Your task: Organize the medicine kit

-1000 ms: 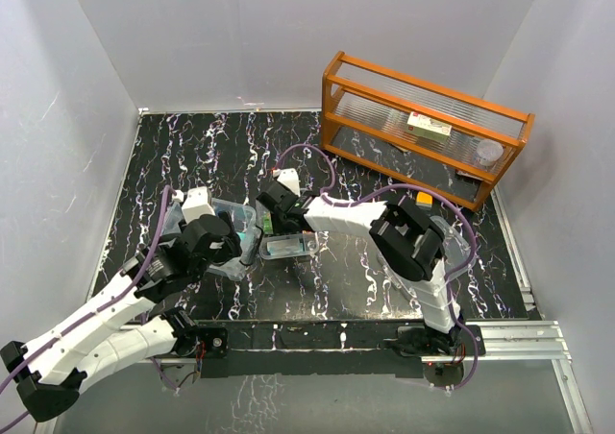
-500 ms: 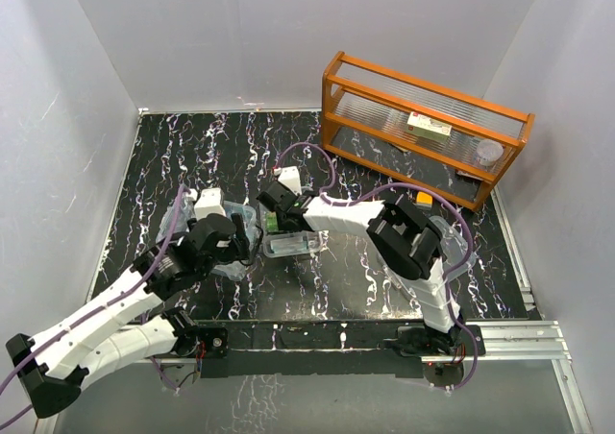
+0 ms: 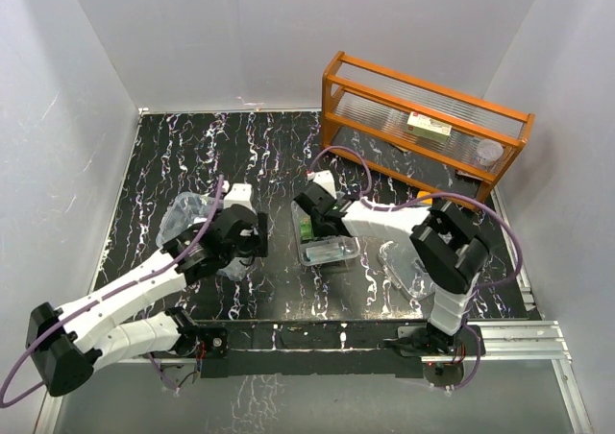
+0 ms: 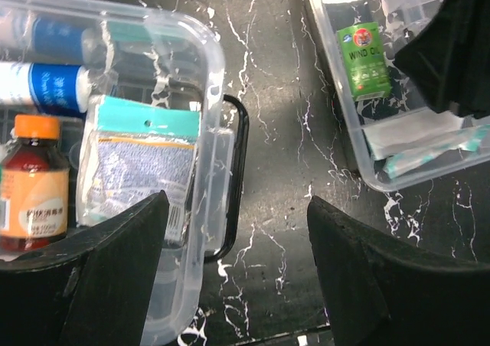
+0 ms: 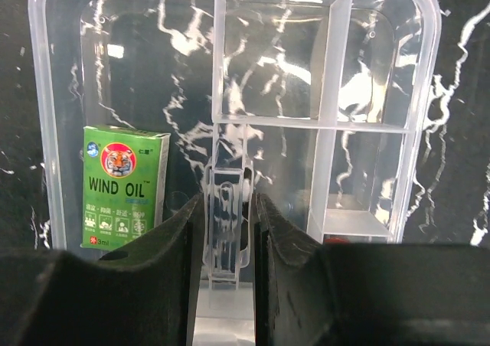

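Observation:
The medicine kit's clear box (image 3: 185, 213) lies at the left and holds an orange-capped bottle (image 4: 31, 181), blue tubes (image 4: 47, 86) and a teal-topped packet (image 4: 138, 166). A dark handle (image 4: 236, 179) lies at its rim. My left gripper (image 3: 254, 242) is open and empty just right of the box, over bare table (image 4: 237, 285). My right gripper (image 3: 314, 225) is shut on the centre tab (image 5: 228, 216) of the clear divided tray (image 3: 330, 250). A green Wind Oil carton (image 5: 125, 185) lies in the tray's left compartment; it also shows in the left wrist view (image 4: 365, 59).
A clear lid (image 3: 407, 267) lies on the table by the right arm. The orange wooden rack (image 3: 336, 93) stands at the back right, with a small carton (image 3: 430, 127) and a round container (image 3: 490, 152) on its shelf.
My right gripper has dragged the divided tray to the right, away from the box. My left gripper has moved right, past the box's edge, and stays open.

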